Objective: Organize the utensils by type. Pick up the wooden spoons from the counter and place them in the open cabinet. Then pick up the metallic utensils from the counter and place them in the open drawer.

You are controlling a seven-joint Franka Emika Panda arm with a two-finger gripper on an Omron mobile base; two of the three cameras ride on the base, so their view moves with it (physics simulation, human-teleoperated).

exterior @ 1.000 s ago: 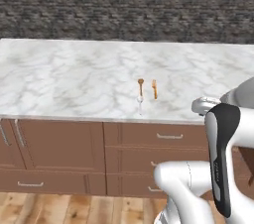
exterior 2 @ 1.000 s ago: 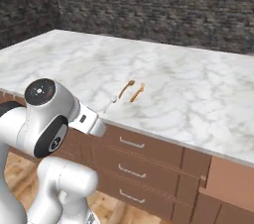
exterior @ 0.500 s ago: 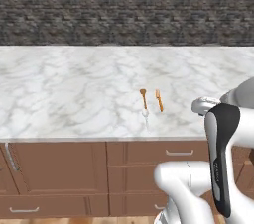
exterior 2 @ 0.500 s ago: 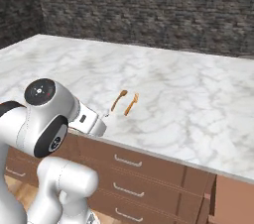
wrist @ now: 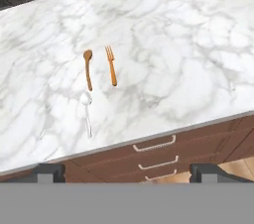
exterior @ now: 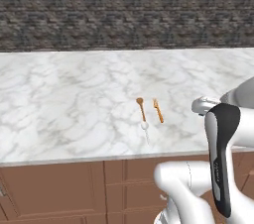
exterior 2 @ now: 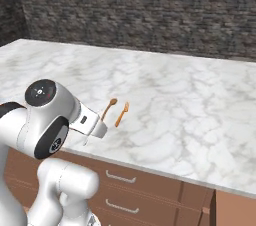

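Glossy white robot arm [exterior: 198, 188] of rounded, tube-like segments, a long black inlay strip down one link, a round dark grey joint cap [exterior 2: 42, 92] ringed in black with small pale markings, dark joint seams, bulbous white lower casing

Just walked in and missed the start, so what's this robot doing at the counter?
It is sorting utensils but holds nothing yet. A small wooden spoon, an orange-brown fork and a pale metal spoon lie close together on the marble counter, near its front edge. The gripper is open and set back from the counter edge, looking down at them, touching none.
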